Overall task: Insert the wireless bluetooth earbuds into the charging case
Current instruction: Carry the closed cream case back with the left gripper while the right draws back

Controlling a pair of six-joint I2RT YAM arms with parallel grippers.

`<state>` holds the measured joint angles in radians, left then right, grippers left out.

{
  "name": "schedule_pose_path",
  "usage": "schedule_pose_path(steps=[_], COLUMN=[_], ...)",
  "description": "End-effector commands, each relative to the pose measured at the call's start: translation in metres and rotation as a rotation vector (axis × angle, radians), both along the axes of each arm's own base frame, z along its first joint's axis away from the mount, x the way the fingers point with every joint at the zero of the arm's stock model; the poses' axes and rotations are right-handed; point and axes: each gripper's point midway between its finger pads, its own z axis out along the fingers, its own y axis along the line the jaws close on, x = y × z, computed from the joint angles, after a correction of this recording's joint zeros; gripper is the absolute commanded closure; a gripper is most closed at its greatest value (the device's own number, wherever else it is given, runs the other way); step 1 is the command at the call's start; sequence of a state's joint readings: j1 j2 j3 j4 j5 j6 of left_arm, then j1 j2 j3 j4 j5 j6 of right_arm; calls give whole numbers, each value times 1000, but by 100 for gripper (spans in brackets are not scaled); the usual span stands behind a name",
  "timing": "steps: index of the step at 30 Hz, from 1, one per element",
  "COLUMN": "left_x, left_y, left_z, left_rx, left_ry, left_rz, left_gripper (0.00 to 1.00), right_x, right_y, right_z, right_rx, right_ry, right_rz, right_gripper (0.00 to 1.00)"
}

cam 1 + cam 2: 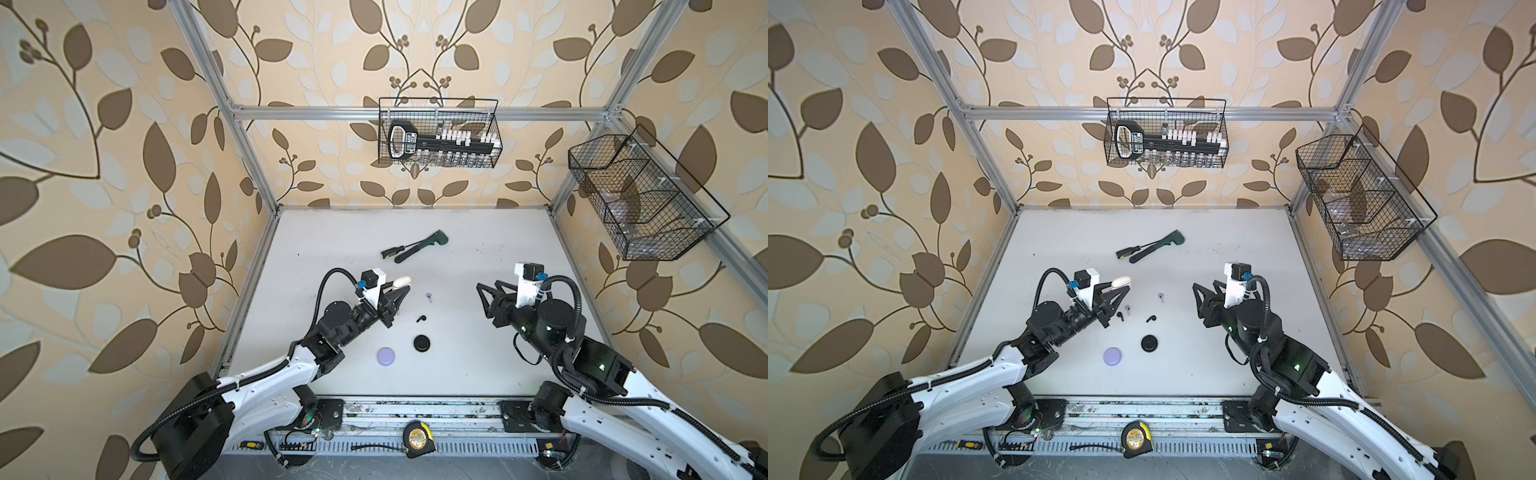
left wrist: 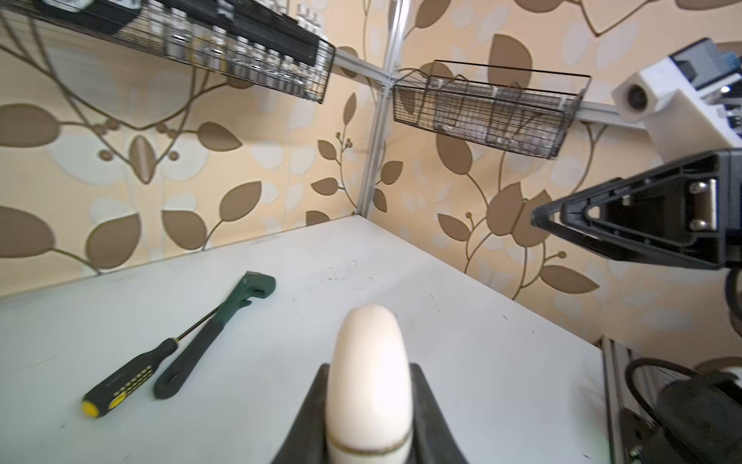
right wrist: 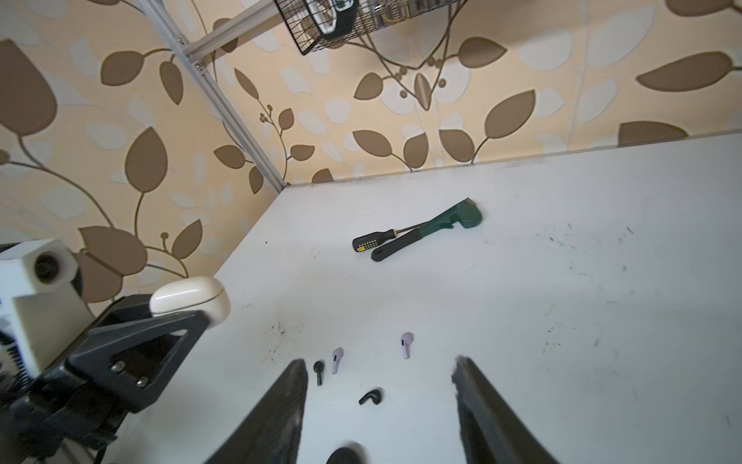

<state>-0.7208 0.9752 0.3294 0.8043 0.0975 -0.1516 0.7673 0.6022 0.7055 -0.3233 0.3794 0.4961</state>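
Left end effector [image 1: 400, 289] clamps closed cream case [image 3: 188, 299]. Right end effector [image 3: 379, 361] wide, empty. Lilac earbuds [image 3: 406, 345], black earbuds [image 3: 370, 397] loose beyond black case [image 1: 421, 343], uninserted; cream pair unseen.

White bench [image 1: 478, 257], scuffed, dark specks here and there.
Far middle: black-and-yellow screwdriver [image 1: 392, 252] and green wrench [image 1: 424, 245], close alongside, both slanted.
Mid-bench: lilac earbud [image 1: 428, 296] lying alone; black earbud [image 1: 421, 318] near it, toward front edge.
Further left: second lilac earbud [image 1: 1127, 308] and second black earbud [image 1: 1120, 316], just beside each other.
Toward front: round black case [image 1: 421, 343], closed; round lilac case [image 1: 386, 356], closed, left of it, apart.
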Motion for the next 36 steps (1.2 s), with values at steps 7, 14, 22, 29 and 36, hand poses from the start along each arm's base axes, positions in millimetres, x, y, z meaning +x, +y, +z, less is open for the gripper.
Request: schedule_pose_path(steps=[7, 14, 22, 29, 36], left_x=[38, 63, 70, 79, 87], left_y=[51, 117, 142, 161, 167], left_z=[-11, -51, -104, -143, -167], left_rx=[-42, -120, -129, -167, -189], left_ry=[237, 510, 705, 815, 892], left_rz=[299, 500, 616, 654, 635], left_gripper=[100, 100, 100, 100, 100], right_x=[20, 26, 29, 32, 38], right_y=[14, 23, 32, 35, 46], right_z=[-19, -40, -59, -69, -84], right_rx=[-66, -83, -95, -109, -124], right_ry=[91, 121, 173, 197, 245], right_rz=[30, 49, 73, 76, 99], right_gripper=[43, 42, 41, 40, 41])
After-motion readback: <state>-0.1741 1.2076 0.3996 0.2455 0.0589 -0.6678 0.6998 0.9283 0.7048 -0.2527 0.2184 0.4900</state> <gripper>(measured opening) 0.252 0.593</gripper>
